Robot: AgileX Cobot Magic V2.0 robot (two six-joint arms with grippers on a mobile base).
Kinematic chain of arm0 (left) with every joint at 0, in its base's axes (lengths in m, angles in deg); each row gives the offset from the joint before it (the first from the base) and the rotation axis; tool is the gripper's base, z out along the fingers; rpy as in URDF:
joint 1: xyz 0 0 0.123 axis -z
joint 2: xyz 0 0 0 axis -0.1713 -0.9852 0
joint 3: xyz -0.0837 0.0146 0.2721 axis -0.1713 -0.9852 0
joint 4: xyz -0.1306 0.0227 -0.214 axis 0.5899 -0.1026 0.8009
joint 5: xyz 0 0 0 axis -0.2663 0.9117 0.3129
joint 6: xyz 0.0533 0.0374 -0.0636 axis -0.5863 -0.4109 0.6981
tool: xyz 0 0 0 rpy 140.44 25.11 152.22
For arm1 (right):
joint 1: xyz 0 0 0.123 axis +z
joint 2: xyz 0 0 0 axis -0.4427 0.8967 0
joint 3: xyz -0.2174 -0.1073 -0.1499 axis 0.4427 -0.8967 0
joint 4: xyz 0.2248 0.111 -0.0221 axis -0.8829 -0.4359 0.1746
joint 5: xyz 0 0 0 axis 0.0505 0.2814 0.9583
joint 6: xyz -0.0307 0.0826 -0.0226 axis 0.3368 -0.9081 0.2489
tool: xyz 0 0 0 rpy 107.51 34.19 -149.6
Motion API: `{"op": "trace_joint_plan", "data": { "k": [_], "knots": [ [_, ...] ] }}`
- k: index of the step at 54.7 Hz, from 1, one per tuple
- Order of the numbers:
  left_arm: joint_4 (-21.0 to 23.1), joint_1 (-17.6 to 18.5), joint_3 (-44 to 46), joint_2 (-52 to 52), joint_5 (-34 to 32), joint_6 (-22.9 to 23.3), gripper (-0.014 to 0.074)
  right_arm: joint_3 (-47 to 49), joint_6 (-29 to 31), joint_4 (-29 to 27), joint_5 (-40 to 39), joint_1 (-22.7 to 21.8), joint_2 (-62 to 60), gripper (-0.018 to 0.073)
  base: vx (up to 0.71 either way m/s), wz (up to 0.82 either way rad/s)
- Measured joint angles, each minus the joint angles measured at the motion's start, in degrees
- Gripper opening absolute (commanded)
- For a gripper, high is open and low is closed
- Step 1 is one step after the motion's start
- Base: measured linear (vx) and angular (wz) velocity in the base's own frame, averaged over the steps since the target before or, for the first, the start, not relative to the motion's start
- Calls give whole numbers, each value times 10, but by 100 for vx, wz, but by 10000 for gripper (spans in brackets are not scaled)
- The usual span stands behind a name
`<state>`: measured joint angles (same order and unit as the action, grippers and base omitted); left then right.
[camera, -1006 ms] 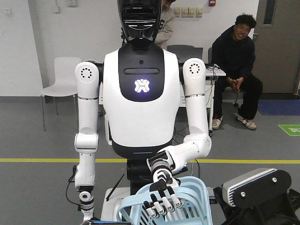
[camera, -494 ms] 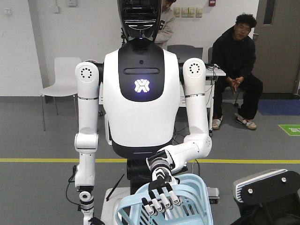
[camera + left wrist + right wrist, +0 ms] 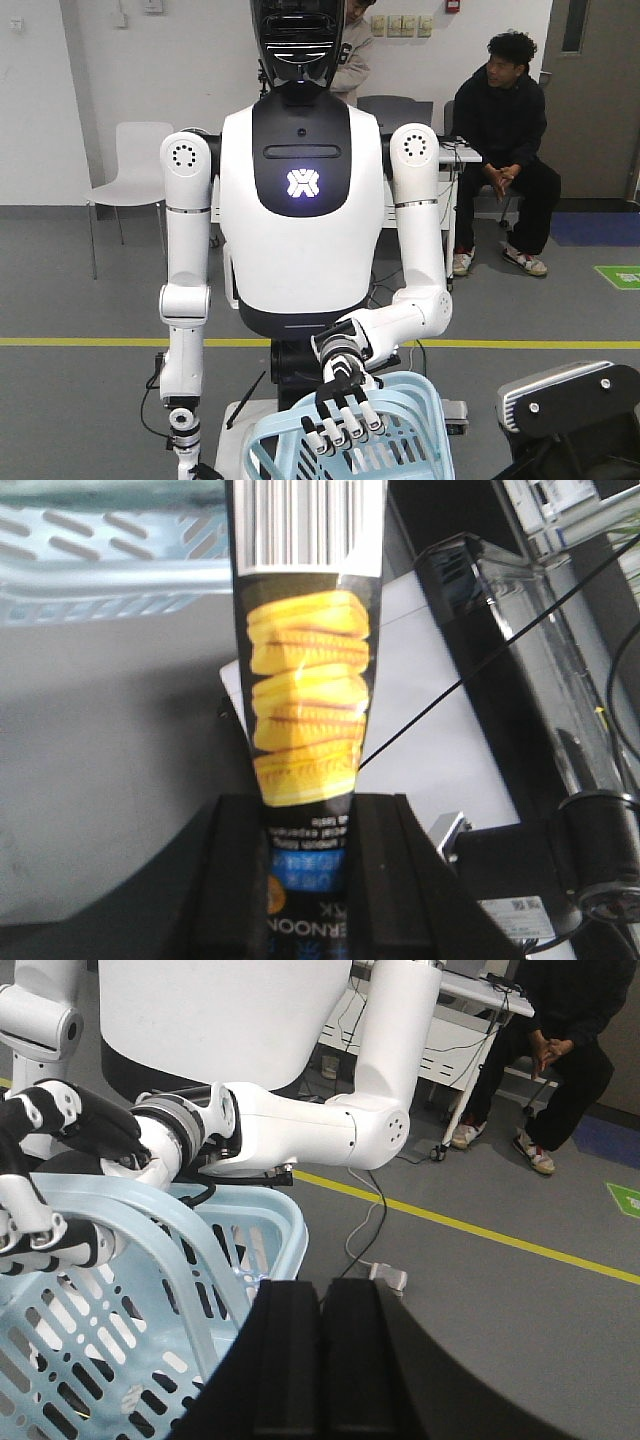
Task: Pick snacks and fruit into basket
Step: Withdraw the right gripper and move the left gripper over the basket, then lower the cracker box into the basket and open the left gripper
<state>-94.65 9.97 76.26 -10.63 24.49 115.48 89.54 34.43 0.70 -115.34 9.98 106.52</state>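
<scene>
While tight around snacks (image 3: 305,670), end effector (image 3: 305,815).

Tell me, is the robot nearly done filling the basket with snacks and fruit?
Not nearly. Done: nothing that shows; the visible part of the basket holds no snack or fruit. In hand: the left hand is shut on a snack packet, close by the basket. The right hand is shut and empty. Left: drop the snack in, then fetch the fruit, which no view shows.
</scene>
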Motion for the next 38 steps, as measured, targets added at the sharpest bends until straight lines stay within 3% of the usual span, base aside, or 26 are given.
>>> {"op": "trace_joint_plan", "data": {
  "k": [21,38],
  "knots": [
    [9,0,3,0,52,14,3,0,0,0,0,0,0,-8,0,0],
    [10,0,67,0,100,14,3,0,0,0,1,0,0,-8,0,0]
  ]
}}
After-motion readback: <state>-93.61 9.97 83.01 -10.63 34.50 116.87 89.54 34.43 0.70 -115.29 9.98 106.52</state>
